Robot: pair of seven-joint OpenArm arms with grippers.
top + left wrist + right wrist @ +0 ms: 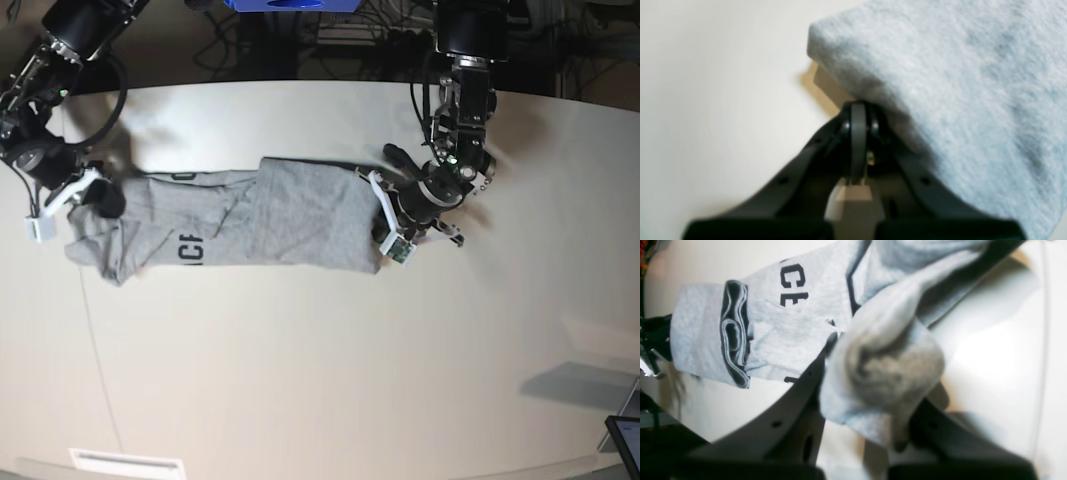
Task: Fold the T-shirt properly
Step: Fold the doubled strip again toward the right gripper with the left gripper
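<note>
T-shirt (290,215): heather-grey cotton, lying on the desk as a long horizontal band, folded lengthwise, in the upper middle of the base view. Black block lettering shows on its left part. Dark-lined collar visible in the right wrist view. Left end rumpled, bunched and partly lifted.

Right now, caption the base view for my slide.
Right pincer shut on one end of the T-shirt stretched across the table, left pincer shut beside the other end.
</note>
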